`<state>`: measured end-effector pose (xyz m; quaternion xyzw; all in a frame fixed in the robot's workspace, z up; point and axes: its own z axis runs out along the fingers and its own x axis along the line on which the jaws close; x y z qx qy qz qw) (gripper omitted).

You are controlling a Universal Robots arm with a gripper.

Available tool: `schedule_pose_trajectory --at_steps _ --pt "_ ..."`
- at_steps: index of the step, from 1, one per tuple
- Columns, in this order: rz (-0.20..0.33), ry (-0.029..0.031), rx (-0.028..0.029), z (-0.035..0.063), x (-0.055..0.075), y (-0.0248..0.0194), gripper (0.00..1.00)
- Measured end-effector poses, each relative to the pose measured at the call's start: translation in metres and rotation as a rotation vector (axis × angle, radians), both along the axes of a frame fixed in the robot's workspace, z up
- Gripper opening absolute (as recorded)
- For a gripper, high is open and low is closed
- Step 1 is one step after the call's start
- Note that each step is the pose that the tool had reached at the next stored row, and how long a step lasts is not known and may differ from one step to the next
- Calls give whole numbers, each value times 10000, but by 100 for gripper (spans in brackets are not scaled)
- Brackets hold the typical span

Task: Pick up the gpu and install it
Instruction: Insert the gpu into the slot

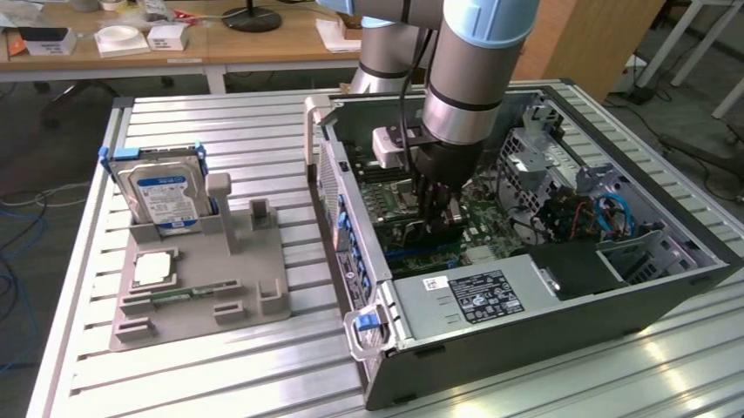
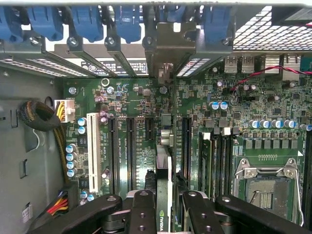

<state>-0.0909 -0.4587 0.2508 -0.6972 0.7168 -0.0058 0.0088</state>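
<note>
The gpu (image 2: 164,146) stands on edge inside the open computer case (image 1: 651,279). I look down along it: a thin dark card with a logo near my fingers, and its silver end bracket (image 2: 168,53) up against the case's rear slot openings. My gripper (image 2: 165,178) is shut on the card, one black finger (image 2: 142,209) on each side. The card runs over the motherboard (image 2: 122,92) between two long black expansion slots (image 2: 131,146). I cannot tell whether it sits fully in its slot. In the exterior view my gripper (image 1: 436,213) reaches deep into the case.
A grey fixture (image 1: 250,287) on the exterior view's left holds a hard drive (image 1: 163,196), a processor chip (image 1: 153,268) and a memory stick (image 1: 180,294). Around the card are the power supply (image 1: 489,292), the CPU socket (image 2: 265,187) and a cable bundle (image 2: 41,117).
</note>
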Motion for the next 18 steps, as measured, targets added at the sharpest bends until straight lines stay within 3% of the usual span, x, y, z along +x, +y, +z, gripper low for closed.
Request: schedule_pose_trajectory --at_steps 18 --pt "1 2 2 -25 0 0 26"
